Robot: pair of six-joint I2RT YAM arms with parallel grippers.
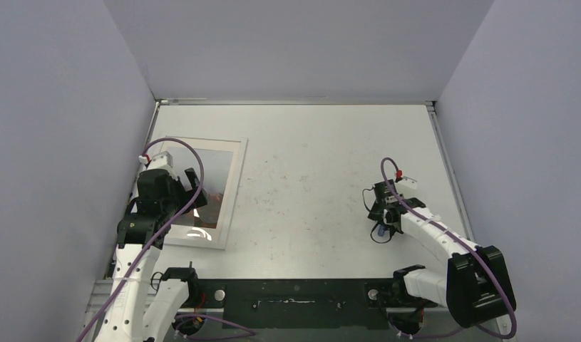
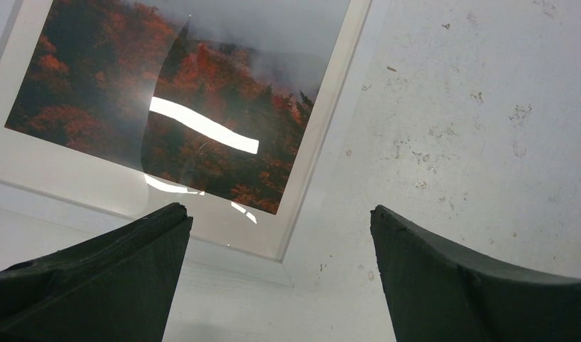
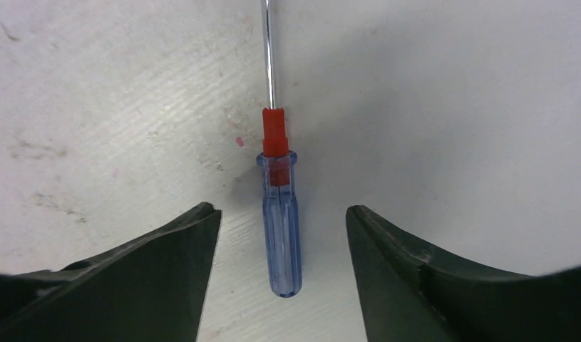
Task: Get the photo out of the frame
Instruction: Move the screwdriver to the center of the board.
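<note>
A: Top: frame (image 1: pixel 234 187) flat, glossy face up, photo (image 1: pixel 214 171) inside it. Left arm (image 1: pixel 155 206) covers its left part.
B: Left wrist: left gripper (image 2: pixel 279 210) spread wide above a frame corner. I'd flip the frame first, since its back is hidden.
A: Right wrist: right gripper (image 3: pixel 281 210) spread, with screwdriver (image 3: pixel 284 242) lying loose between the jaws, well right of frame. Tip cut off.

I see even bright light, a white glare streak on the frame (image 2: pixel 323 121) ahead of the left gripper (image 2: pixel 276 211), a soft grey shadow by the right gripper (image 3: pixel 281 210).
</note>
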